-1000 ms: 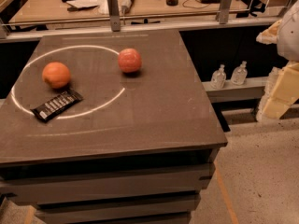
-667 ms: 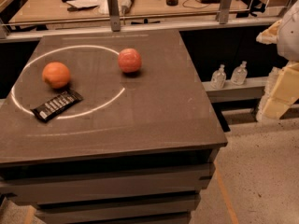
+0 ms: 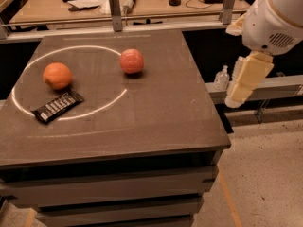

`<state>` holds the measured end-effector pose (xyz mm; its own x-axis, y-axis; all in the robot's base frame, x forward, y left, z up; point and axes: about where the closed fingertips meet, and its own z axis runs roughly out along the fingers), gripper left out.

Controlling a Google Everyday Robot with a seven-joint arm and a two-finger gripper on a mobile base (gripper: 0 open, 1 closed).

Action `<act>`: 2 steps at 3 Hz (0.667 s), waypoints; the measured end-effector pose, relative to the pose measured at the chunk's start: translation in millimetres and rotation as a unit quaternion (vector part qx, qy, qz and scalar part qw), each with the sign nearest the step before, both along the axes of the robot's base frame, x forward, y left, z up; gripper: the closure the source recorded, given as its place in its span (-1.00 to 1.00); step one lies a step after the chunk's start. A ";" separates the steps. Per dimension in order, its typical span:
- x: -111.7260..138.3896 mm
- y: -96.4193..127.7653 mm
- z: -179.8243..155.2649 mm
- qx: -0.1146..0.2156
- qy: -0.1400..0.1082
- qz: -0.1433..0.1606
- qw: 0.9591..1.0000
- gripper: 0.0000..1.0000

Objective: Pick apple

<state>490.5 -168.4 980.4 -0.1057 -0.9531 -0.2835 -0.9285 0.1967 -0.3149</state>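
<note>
**Item 1, apple** (image 3: 131, 61). Round, smooth, reddish-pink. It sits upright on the dark surface (image 3: 156, 126), toward the far edge and right of centre, on or just at the far right arc of the white ring (image 3: 120, 94) marked there. Nothing touches it. Position is unchanged from a second ago.

**Item 2, orange fruit** (image 3: 57, 75). More orange and slightly lumpy, it lies inside the ring at its left, well apart from the apple. Not the target. It has not moved.

**Item 3, snack bar** (image 3: 57, 106). Dark wrapper, lying flat near the orange fruit on its near side, across the ring's near left arc. It has not moved.

**Item 4, gripper** (image 3: 239, 91). Cream-coloured, it hangs from the white arm housing (image 3: 277, 18) beyond the right edge of the surface, pointing down and to the left, well apart from the apple and holding nothing. Whether it is spread or closed cannot be told from this view.

- Change noted: the arm has shifted left and slightly up over the last second, nearer the edge of the surface.
- Judgement: this is the start of the reach. The grasp is not yet begun, and the whole approach over the surface remains.

**Item 5, surroundings.** A small clear bottle (image 3: 221, 78) stands on a ledge just left of the gripper. A cluttered desk (image 3: 142, 6) runs behind the surface.
</note>
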 end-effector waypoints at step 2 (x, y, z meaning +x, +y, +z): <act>82.9 94.5 -27.8 0.077 -0.028 0.066 0.994 -1.00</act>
